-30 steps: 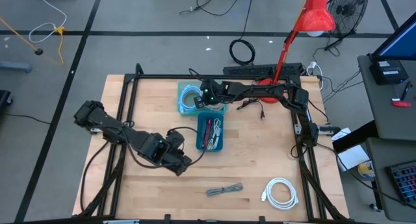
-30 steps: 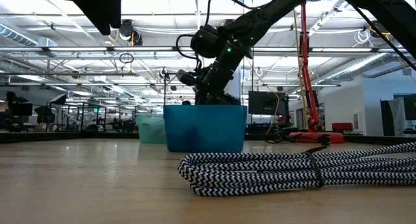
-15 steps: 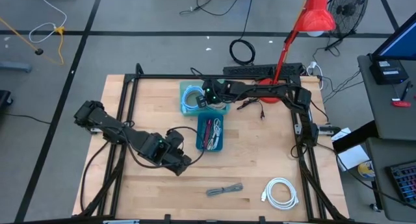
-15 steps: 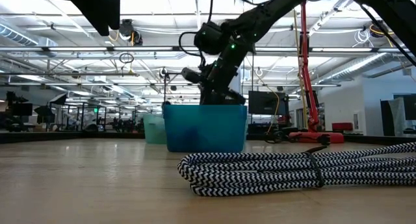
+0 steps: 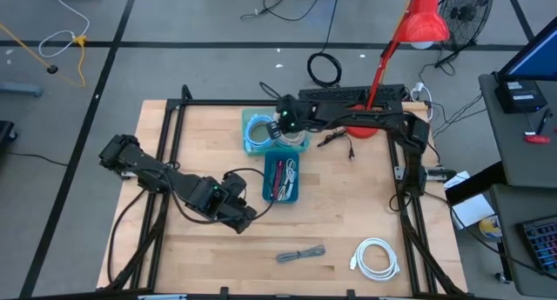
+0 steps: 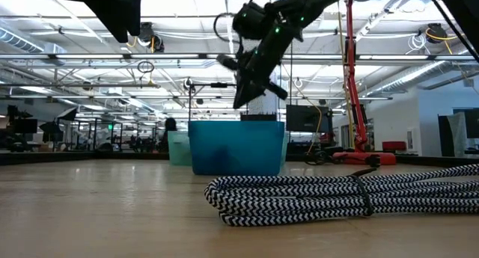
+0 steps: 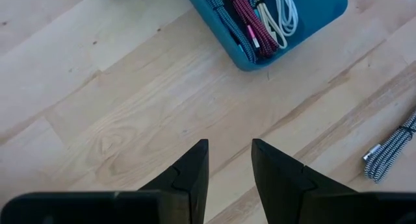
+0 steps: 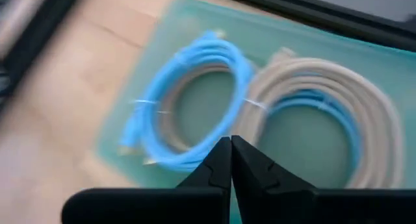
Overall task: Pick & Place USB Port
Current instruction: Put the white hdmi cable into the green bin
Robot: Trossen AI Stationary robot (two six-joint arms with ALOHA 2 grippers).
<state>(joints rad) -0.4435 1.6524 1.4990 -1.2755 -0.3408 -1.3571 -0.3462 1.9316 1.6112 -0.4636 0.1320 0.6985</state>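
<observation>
A pale green bin [image 5: 258, 130] at the far middle of the table holds a light-blue cable coil [image 8: 195, 62] and a beige coil [image 8: 325, 87]. My right gripper [image 8: 231, 143] hangs shut above this bin with nothing between its fingers; the low view shows it [image 6: 241, 101] well above the bin rims. Nearer stands a blue bin [image 5: 280, 180] with several cables in it. My left gripper [image 7: 229, 149] waits open above bare wood, to the left of the blue bin [image 7: 325, 10], pointing down.
A black-and-white braided cable [image 5: 300, 255] lies bundled near the front edge, with a white cable coil [image 5: 376, 256] to its right. A red lamp [image 5: 409, 26] and a black power strip [image 5: 348, 96] stand at the far right. Black frame rails run along the table's sides.
My right gripper has risen out of the pale green bin, staying shut. The coils stay in the bin.
</observation>
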